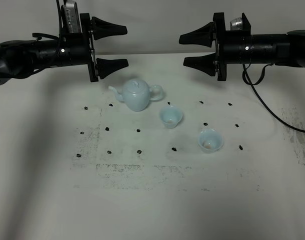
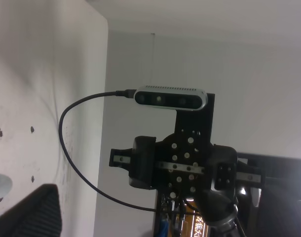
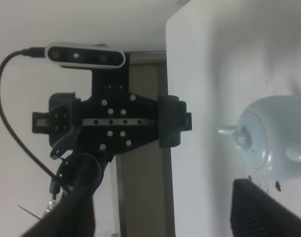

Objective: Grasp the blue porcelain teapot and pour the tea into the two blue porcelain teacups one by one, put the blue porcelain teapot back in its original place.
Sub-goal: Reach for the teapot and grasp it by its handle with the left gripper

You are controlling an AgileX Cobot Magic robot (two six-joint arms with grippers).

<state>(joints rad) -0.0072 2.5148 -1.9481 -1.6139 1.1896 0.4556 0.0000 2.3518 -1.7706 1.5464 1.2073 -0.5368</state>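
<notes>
I hold both arms over the far edge of the worktop [image 1: 152, 200], left pincer [image 1: 126, 46] and right pincer [image 1: 182, 49] wide, empty — clear of the crockery. Teapot [image 1: 137, 95] stands near that edge, handle rightward — handy for the right arm, I judge; cups [image 1: 171, 116] step toward the near-right corner.

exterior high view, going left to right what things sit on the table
blue teapot → middle teacup → right teacup
</notes>
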